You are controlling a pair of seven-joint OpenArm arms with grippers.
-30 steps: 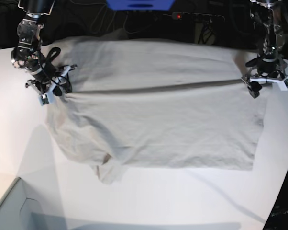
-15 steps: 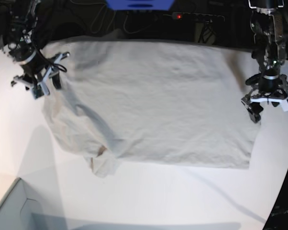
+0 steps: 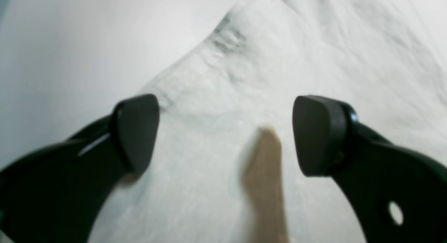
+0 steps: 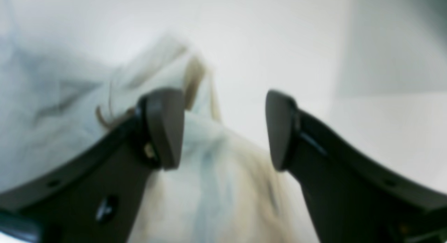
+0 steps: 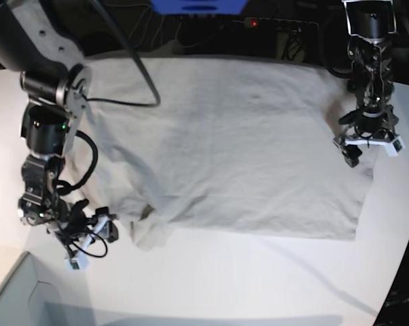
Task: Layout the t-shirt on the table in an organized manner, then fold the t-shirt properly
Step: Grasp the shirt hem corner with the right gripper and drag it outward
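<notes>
Both grippers gape empty, the right gripper (image 5: 89, 239) raised beside the bunched sleeve (image 5: 149, 234), the left gripper (image 5: 367, 146) low on the t-shirt (image 5: 232, 142).

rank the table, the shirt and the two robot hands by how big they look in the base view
1. table
2. shirt
3. right hand; it sits nearer the camera
4. left hand
</notes>
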